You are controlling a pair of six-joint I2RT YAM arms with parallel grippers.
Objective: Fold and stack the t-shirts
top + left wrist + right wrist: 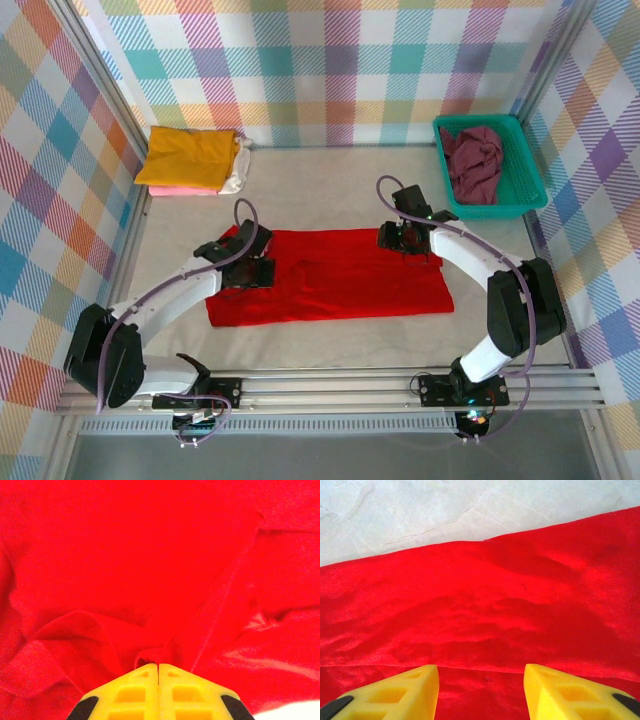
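In the top view, five t-shirts are counted. Three are stacked at the far left of the worktop (330, 165): the mustard yellow t-shirt (188, 155) on top, the pink t-shirt (180, 190) beneath it, and the white t-shirt (239, 168) showing at the pile's right side. The bright red t-shirt (330, 280) is spread in the middle as a long band and is judged partly folded. The dark maroon t-shirt (475, 160) is left crumpled in the one teal basket (480, 120) at the far right, not yet folded. The left gripper (245, 272) is placed on the red band's left end, the right gripper (405, 238) at its far right edge.

In the left wrist view, the left gripper (158, 666) is seen closed on a pinch of red cloth.

In the right wrist view, the right gripper (481, 672) is held wide apart over the red cloth, with nothing gripped. Bare worktop is seen beyond.
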